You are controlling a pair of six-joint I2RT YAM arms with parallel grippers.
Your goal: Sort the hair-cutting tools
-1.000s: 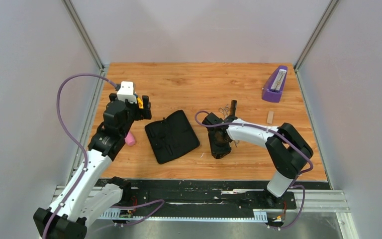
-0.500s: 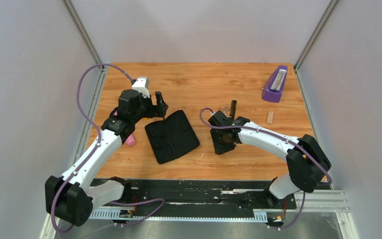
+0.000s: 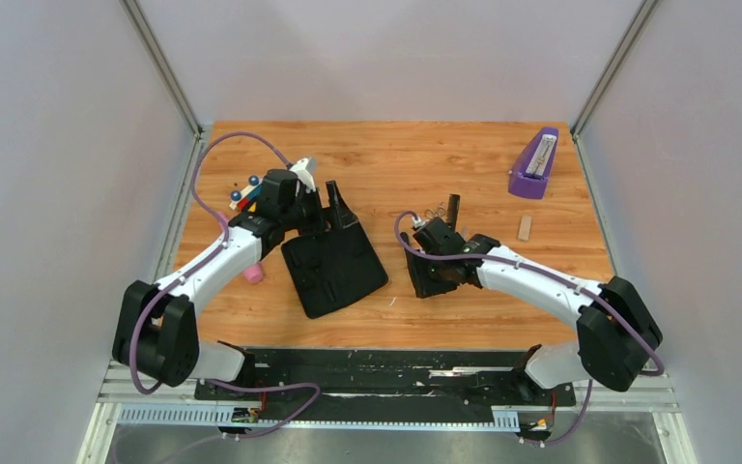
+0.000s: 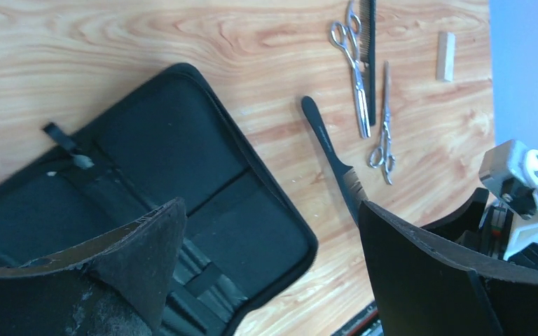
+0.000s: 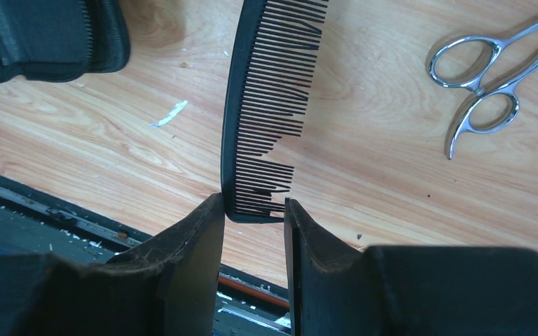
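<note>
My right gripper (image 5: 252, 210) is shut on the toothed end of a black comb (image 5: 263, 105), which has a slim handle (image 4: 326, 143); in the top view this gripper (image 3: 431, 275) sits right of the case. Just beyond lie two silver scissors (image 4: 354, 77) (image 4: 384, 133) and a straight black comb (image 4: 371, 56) on the wood; one scissors' handles (image 5: 487, 77) show in the right wrist view. My left gripper (image 3: 340, 208) is open over the far edge of the open black zip case (image 3: 333, 266), with nothing between its fingers (image 4: 147, 238).
A pink tube (image 3: 251, 275) lies left of the case beside the left arm. A purple wedge-shaped object (image 3: 534, 164) stands at the back right, a small pale block (image 3: 525, 227) nearer. Grey walls close both sides; the black rail runs along the near edge.
My left arm has swung from the table's left edge to above the case, gripper still open. My right arm's elbow has shifted right while its gripper stays on the comb.
</note>
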